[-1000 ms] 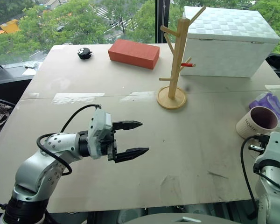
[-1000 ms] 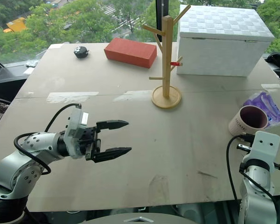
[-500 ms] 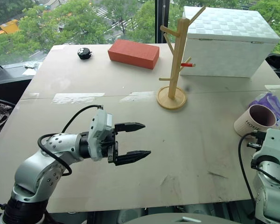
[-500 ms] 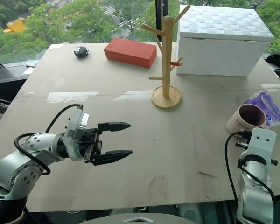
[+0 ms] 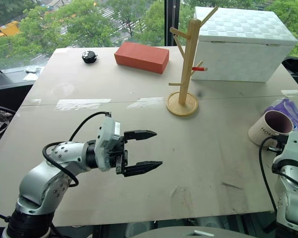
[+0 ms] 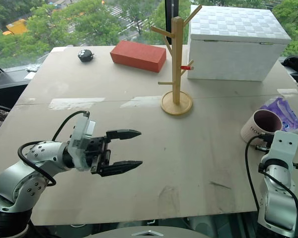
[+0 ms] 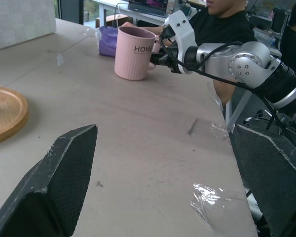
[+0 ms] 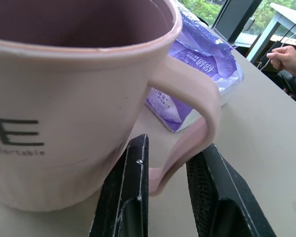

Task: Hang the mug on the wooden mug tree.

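Tabletop (image 5: 198, 148): right end effector (image 8: 163, 182) pinches mug (image 8: 64, 98) handle

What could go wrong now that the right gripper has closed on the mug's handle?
The right gripper pinches only the lower part of the handle of the mug, so the mug could swing or slip once it is lifted. The purple packet lies right beside the mug and could get dragged along. The wooden mug tree stands a short carry to the left of the mug, and a bump could tip it.
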### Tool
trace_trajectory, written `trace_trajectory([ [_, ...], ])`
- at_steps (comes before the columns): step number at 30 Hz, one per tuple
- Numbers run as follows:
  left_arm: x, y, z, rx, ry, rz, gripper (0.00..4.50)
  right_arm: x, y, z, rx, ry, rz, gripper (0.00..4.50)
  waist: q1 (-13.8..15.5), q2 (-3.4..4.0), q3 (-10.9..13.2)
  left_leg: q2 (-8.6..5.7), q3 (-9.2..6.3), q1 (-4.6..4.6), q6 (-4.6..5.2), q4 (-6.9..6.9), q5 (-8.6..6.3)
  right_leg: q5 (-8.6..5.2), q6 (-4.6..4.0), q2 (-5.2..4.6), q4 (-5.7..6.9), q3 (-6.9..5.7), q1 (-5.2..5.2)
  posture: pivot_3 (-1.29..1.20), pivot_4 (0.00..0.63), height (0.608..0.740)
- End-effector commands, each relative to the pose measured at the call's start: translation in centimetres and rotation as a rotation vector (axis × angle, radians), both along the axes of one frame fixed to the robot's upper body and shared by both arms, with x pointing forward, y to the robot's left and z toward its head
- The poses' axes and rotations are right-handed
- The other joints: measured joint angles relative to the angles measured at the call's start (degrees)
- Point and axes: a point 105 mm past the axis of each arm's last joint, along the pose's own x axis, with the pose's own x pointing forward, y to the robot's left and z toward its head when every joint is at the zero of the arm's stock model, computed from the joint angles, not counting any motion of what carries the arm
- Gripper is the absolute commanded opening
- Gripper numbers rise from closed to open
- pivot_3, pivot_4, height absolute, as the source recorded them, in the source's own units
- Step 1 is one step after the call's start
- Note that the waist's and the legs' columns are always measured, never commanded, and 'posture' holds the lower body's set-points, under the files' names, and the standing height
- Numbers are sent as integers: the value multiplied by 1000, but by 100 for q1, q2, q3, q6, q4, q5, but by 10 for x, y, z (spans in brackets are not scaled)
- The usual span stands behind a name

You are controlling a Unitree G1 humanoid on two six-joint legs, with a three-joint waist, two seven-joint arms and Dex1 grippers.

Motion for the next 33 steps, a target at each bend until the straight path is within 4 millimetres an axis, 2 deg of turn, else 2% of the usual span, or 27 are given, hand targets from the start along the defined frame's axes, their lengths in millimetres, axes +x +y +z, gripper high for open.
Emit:
trace_trajectory([
  [1,-1,-4,7,-19,-62,-1,4500,2,-6,10,-22,-41,8,60,-1,-9,-7,0,1,6,1,0,-1,0,0,2,0,4,3,0,150,740],
  [6,1,-6,4,-45,-71,13,4500,6,-9,15,-33,-52,30,60,12,-12,-8,0,3,5,1,0,-1,6,-10,6,0,13,5,0,150,740],
  [12,8,-4,5,-150,-93,79,4500,13,-3,29,-44,-86,150,60,11,-12,-8,-2,5,7,4,2,-1,6,-8,9,1,26,6,0,150,740],
  [16,19,9,8,-259,-145,225,4500,25,24,55,-3,-154,430,60,-19,-11,-7,-2,7,8,5,2,-2,13,-17,12,3,31,5,0,150,740],
  [21,15,37,11,-347,-152,297,4500,26,60,91,28,-160,850,60,-31,-11,-5,-1,5,9,7,1,-3,13,-19,16,4,29,5,0,150,740],
  [23,14,45,14,-364,-138,308,4500,29,67,99,9,-139,928,60,-24,-15,-4,1,4,9,7,1,-3,13,-20,16,3,28,5,0,150,740],
  [26,6,59,14,-345,-131,354,4500,45,87,120,-130,-61,1090,60,-55,-14,1,2,3,8,8,9,-3,10,-16,15,4,26,6,0,150,740],
  [33,2,70,20,-335,-165,434,4500,75,129,162,-290,30,1229,60,-86,-23,4,1,-1,5,8,7,-3,14,-22,17,5,30,4,0,150,740],
])
